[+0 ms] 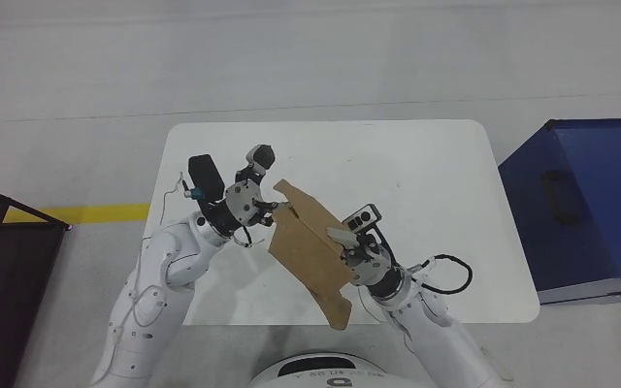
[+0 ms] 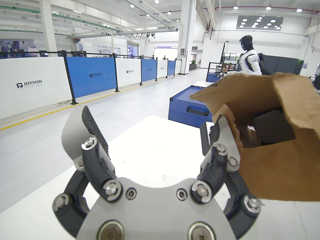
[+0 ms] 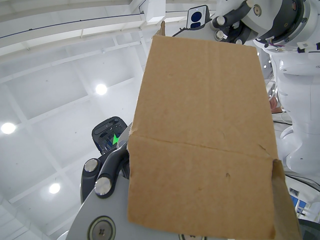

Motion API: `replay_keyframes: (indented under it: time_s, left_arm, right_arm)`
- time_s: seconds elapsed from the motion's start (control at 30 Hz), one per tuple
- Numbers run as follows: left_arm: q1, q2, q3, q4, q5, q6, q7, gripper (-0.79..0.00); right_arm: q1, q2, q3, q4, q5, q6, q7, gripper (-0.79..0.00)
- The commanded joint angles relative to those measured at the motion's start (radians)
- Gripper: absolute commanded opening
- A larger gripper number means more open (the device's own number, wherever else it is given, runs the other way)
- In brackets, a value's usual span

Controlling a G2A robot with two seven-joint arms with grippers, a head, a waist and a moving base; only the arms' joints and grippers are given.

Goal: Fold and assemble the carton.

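Note:
An opened-out, hollow brown cardboard carton hangs tilted above the white table, between my two arms. My right gripper is shut on its near-right edge. In the right wrist view the carton covers most of that gripper, with one finger showing beside the panel. My left gripper is open at the carton's far-left corner with nothing between its fingers. The carton's bent flap rests against the outer side of one finger. In the top view the left gripper sits beside that corner.
A blue bin stands on the floor past the table's right edge, also seen from the left wrist. A dark frame stands at the far left. The far half of the table is bare.

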Motion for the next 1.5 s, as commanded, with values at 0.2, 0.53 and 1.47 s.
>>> replay_keyframes:
  time_s: [0.2,0.53,1.47]
  left_arm:
    - [-0.009,0.000,0.020,-0.009,-0.028,-0.005,-0.011,0.000]
    - [0.057,0.012,-0.093,-0.050,-0.088,-0.009,0.066,0.000]
    - [0.015,0.009,-0.033,-0.040,-0.020,-0.011,0.064,0.000]
  right_arm:
    - [0.011,-0.002,-0.010,0.001,0.004,0.007,-0.008,-0.785]
    - [0.028,-0.005,-0.007,0.024,0.040,0.000,-0.011,-0.785]
    - [-0.001,-0.006,-0.014,-0.003,-0.005,-0.045,0.001,-0.785]
